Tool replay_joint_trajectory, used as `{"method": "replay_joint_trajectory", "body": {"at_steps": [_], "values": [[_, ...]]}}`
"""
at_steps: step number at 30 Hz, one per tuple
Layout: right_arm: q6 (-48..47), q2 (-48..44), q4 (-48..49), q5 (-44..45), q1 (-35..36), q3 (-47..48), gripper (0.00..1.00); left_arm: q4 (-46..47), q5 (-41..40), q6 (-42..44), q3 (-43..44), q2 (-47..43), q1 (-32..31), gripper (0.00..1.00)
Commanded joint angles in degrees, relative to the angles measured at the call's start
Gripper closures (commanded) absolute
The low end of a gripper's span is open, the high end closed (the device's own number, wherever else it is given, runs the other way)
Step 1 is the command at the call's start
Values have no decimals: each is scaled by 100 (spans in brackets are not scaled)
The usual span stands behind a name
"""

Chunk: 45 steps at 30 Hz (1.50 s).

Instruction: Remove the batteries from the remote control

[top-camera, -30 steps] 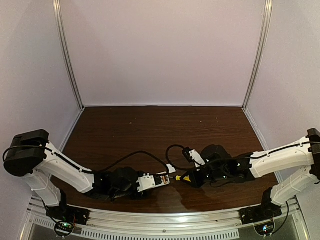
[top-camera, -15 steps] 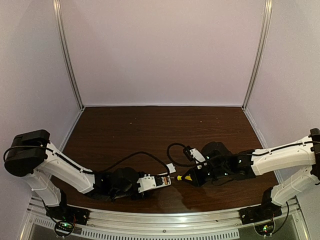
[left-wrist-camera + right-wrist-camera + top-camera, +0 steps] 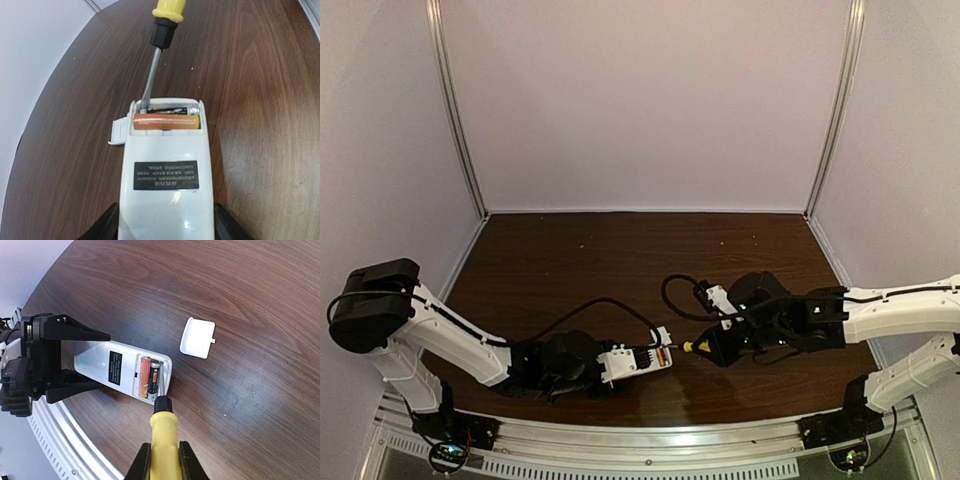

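Observation:
The white remote control [image 3: 167,170] is held back up over the table, its battery bay open. My left gripper [image 3: 167,227] is shut on its near end, one finger on each side. In the bay the orange battery [image 3: 166,121] lies nearer the label and the dark battery [image 3: 172,109] lies by the end wall. My right gripper [image 3: 164,460] is shut on the yellow-handled screwdriver [image 3: 164,432]. Its metal tip sits in the bay at the dark battery's [image 3: 154,377] end, next to the orange battery [image 3: 144,376]. The top view shows the remote [image 3: 632,361] and screwdriver [image 3: 692,347] meeting.
The small white square cover piece [image 3: 197,337] lies loose on the dark wood table [image 3: 260,300], just beside the remote's open end; it also shows in the left wrist view [image 3: 118,132]. Black cables loop over the table [image 3: 610,305] behind the grippers. White walls enclose the table.
My right gripper has risen a little, and the screwdriver tip is still at the remote's open end. The remote's open end has swung slightly away in my left gripper.

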Motion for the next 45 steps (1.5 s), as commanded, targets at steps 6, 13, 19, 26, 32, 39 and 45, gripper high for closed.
{"method": "replay_joint_trajectory", "body": {"at_steps": [6, 13, 19, 26, 32, 39, 45], "values": [[26, -109, -221, 754, 88, -95, 100, 44, 237, 23, 67, 105, -18, 100], [18, -82, -90, 651, 103, -108, 100, 43, 249, 31, 85, 138, -12, 100], [-55, 19, 90, 519, 101, -141, 100, 71, 188, 23, 70, 141, -10, 100], [-242, 66, 347, 173, 114, -247, 100, 104, 108, 14, 59, 141, 18, 100], [-345, 46, 306, 204, 115, -269, 100, 96, 78, 6, 50, 121, 17, 100], [-302, -588, -303, 676, 118, -242, 100, 113, -34, -20, 24, 88, 30, 100], [-347, -1171, -401, 590, 129, -386, 100, 139, -86, -29, -9, 21, 37, 100]]}}
